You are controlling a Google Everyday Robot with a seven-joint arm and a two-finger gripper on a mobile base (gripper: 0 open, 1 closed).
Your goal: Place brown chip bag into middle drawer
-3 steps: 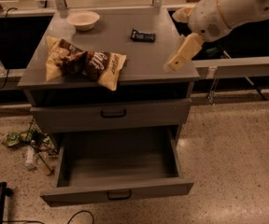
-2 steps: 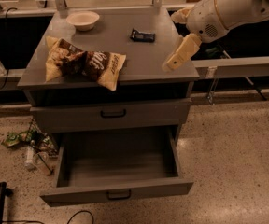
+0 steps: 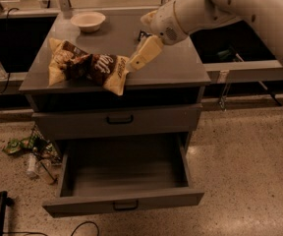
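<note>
The brown chip bag [image 3: 87, 65] lies crinkled on the left front of the grey cabinet top [image 3: 181, 65], its corner hanging over the front edge. My gripper [image 3: 135, 62] reaches in from the upper right and sits right at the bag's right end, well above the top. The middle drawer [image 3: 124, 203] is pulled fully open below, and nothing shows inside it. The grey drawer front above it [image 3: 117, 119] is closed.
A white bowl [image 3: 87, 19] stands at the back left of the top. A small black wrapped bar [image 3: 141, 34] lies mostly hidden behind my gripper. Litter and bottles [image 3: 33, 154] lie on the floor left of the cabinet. A cable and black post [image 3: 1, 210] are at the bottom left.
My arm has swung left across the cabinet top, from beside the right edge to the bag's right end. The bag and the open drawer have not moved.
</note>
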